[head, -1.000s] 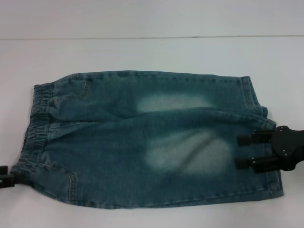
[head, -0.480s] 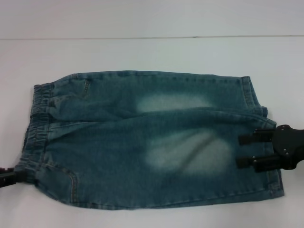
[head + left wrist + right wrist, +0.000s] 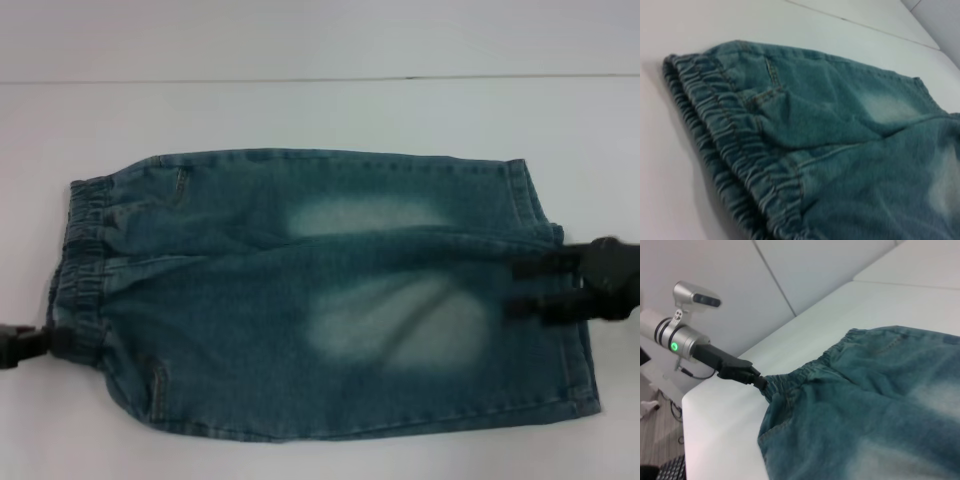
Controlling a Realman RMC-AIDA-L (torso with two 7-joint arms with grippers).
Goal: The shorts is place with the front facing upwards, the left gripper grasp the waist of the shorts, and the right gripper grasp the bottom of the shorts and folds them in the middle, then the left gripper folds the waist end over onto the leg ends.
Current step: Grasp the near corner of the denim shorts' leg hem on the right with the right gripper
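The blue-green denim shorts (image 3: pixel 320 290) lie flat on the white table, legs side by side, pale washed patches facing up. Their gathered waist (image 3: pixel 80 260) is at the left and the stitched leg ends (image 3: pixel 575 380) at the right. My left gripper (image 3: pixel 45 343) is at the near left corner, shut on the waist. The right wrist view shows the left gripper (image 3: pixel 759 382) pinching the waistband, with the cloth (image 3: pixel 880 410) pulled to a point there. The left wrist view shows the ruched waist (image 3: pixel 740 150) close up. My right gripper (image 3: pixel 522 287) is open above the leg ends, its fingers (image 3: pixel 535 268) apart.
The white table (image 3: pixel 300 110) runs on beyond the shorts to a seam line at the back. In the right wrist view the table's edge (image 3: pixel 690 400) drops off just behind the left arm's silver wrist (image 3: pixel 675 337), with floor below.
My left gripper has moved right onto the waist's near corner and closed on it, drawing that corner inward. My right gripper has shifted a little toward the far right.
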